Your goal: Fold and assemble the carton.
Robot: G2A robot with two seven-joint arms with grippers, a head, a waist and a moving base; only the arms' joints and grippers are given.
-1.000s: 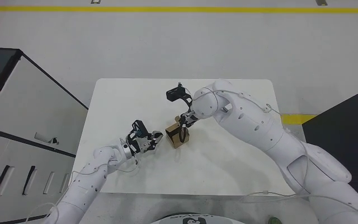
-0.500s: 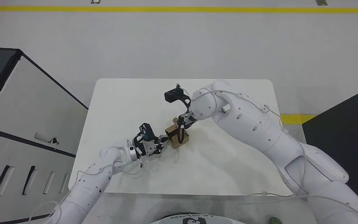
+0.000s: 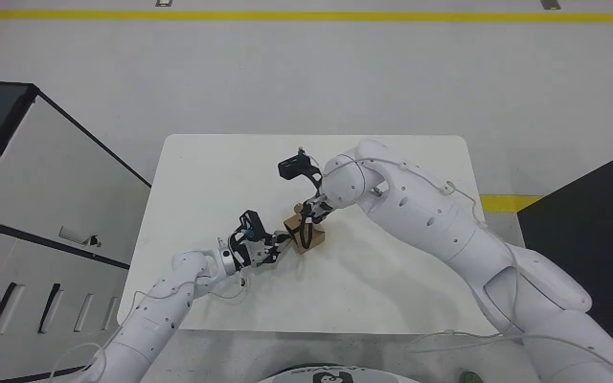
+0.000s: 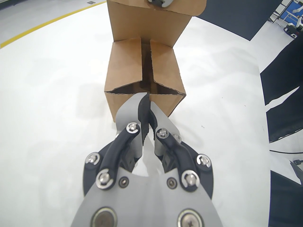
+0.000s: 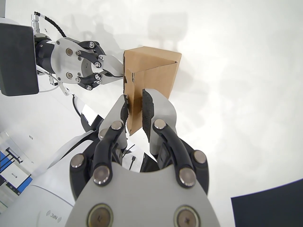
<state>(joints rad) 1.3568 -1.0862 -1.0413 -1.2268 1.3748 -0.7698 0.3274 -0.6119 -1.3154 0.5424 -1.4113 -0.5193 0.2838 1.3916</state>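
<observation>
— Right, where's the carton (image 3: 305, 236)?

— Near the middle of the white table (image 3: 402, 182), standing upright. Its two side flaps (image 4: 125, 60) are folded inward with a slit between them (dark inside).

— And the right gripper (image 5: 135, 106)?

— Over the carton, at about twelve o'clock from it in the top view. Its fingers are part open around the tall lid flap (image 4: 146, 22), which stands straight up.

— The left gripper (image 4: 147, 100)?

— At eight o'clock from the carton, low over the table. Its fingers are pressed together, gripping nothing, and the tips touch the carton's near rim just at the slit.
</observation>
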